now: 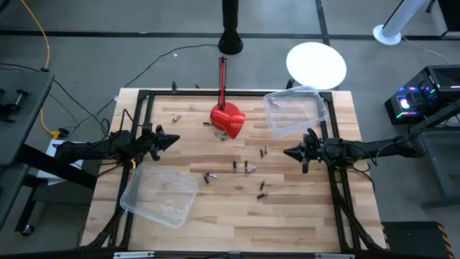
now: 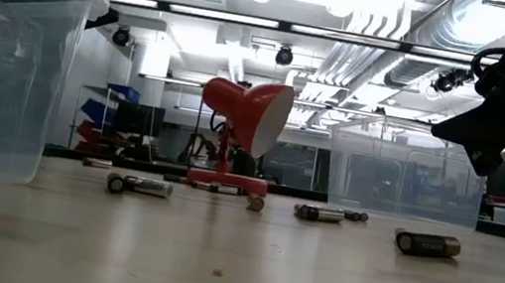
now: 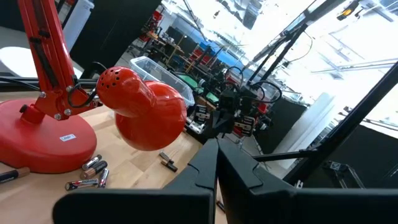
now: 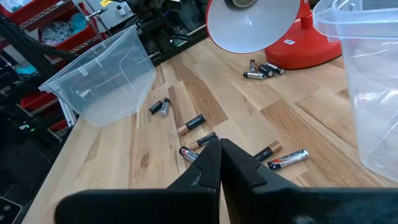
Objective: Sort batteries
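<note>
Several small batteries lie scattered on the wooden table (image 1: 302, 216), most of them between the two arms (image 1: 249, 168) (image 4: 287, 158), some by the lamp's base (image 3: 92, 172) (image 4: 263, 70) and some on their sides in the low view (image 2: 428, 244). A clear bin (image 1: 159, 193) stands near left and another (image 1: 295, 109) at the far right. My left gripper (image 1: 175, 140) (image 3: 216, 157) hovers shut at the table's left and points toward the middle. My right gripper (image 1: 287, 152) (image 4: 221, 155) hovers shut at the right, above the batteries, tipped slightly down.
A red desk lamp (image 1: 228, 119) stands at the far middle, its shade drooping over the table (image 2: 249, 113). A white round disc (image 1: 316, 63) lies beyond the far edge. A black frame (image 1: 144, 93) runs around the table. Bare wood stretches along the near edge.
</note>
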### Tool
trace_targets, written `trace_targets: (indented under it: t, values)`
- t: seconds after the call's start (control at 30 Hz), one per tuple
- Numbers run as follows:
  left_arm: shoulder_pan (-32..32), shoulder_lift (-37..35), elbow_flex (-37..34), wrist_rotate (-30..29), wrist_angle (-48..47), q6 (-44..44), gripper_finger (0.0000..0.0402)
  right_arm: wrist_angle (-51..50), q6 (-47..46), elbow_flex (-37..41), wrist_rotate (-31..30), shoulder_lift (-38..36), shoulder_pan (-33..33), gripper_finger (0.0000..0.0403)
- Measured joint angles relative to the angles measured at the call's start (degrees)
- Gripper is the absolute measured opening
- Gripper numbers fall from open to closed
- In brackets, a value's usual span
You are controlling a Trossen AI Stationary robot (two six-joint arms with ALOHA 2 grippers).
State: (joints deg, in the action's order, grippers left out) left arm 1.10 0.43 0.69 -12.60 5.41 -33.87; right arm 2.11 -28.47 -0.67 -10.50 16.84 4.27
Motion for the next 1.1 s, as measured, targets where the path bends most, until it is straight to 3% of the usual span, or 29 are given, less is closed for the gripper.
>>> trace_targets:
  t: [0.93,1.03,1.1]
  values:
    - [0.0,0.0,0.01,-0.02,0.0,0.0,0.0,0.1,0.0,0.0,-0.2,0.02,-0.01,0.0]
    - [0.0,0.0,0.02,0.0,0.0,0.0,0.0,3.51,-0.14,0.0,-3.99,0.03,-0.11,0.0]
    - [0.0,-0.02,0.02,-0.02,0.0,0.01,0.0,11.18,-6.02,0.0,-7.52,0.04,-0.15,0.0]
